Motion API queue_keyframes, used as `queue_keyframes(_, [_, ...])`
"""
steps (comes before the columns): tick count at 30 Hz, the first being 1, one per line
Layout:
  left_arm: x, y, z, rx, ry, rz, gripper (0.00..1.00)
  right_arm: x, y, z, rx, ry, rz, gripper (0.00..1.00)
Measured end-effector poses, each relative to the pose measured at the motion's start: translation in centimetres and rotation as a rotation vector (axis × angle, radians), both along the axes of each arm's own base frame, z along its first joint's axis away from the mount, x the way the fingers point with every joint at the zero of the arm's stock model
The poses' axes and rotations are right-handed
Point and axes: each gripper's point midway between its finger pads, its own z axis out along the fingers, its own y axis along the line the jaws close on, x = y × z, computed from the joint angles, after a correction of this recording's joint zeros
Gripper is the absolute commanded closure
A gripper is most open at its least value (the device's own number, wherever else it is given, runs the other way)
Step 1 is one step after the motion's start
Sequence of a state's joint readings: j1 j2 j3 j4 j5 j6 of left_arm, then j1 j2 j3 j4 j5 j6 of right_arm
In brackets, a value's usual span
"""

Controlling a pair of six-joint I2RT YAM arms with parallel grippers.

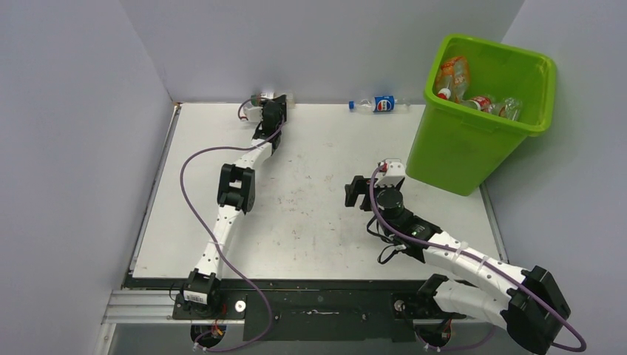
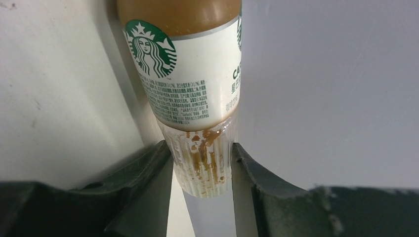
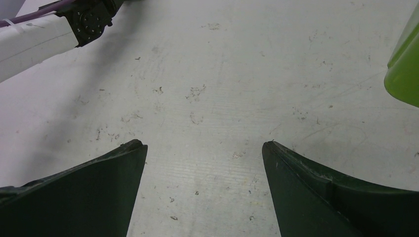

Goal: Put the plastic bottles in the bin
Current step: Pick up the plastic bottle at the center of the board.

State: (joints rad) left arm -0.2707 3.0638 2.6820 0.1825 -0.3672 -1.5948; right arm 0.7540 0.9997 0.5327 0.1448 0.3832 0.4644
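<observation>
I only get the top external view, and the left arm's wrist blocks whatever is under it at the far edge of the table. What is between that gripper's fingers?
Observer: The left gripper is closed on a white-labelled Starbucks bottle, with a finger pressed against each side of its clear ribbed end, which is streaked with brown drips.
Operator: And is the right gripper carrying anything?
Observer: No. The right gripper is open, with only the scuffed table showing between its fingers.
</observation>
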Motion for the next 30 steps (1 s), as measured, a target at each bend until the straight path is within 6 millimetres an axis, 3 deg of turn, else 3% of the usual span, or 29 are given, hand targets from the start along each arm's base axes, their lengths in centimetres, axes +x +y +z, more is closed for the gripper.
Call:
queue_keyframes(4, [-0.3,0.2,0.3,-0.012,-0.036,-0.004,0.99,0.1,0.2,-0.4,0.005,0.014,0.008,0.1])
queue_keyframes(10, [-2.4,2.3,0.6,-0.008,-0.054,0.016,1.0,0.1,0.5,-0.5,0.023,0.024,0.021,0.1])
queue_keyframes(14, [-5.1,4.0,0.7,0.005,-0.045,0.021,1.0,-0.1,0.9,-0.4,0.041,0.025,0.038,0.1])
queue_keyframes(18, [-9.7,5.1,2.0,0.024,-0.027,-0.016,1.0,-0.5,1.7,-0.2,0.059,0.033,0.078,0.1])
queue_keyframes(22, [-14.6,5.2,7.6,0.039,-0.088,-0.103,1.0,-0.8,2.8,0.7,0.076,0.034,0.133,0.1])
queue_keyframes(30, [-26.6,5.0,25.2,0.276,-0.392,-0.373,1.0,-1.1,5.9,7.2,0.159,-0.037,0.267,0.1])
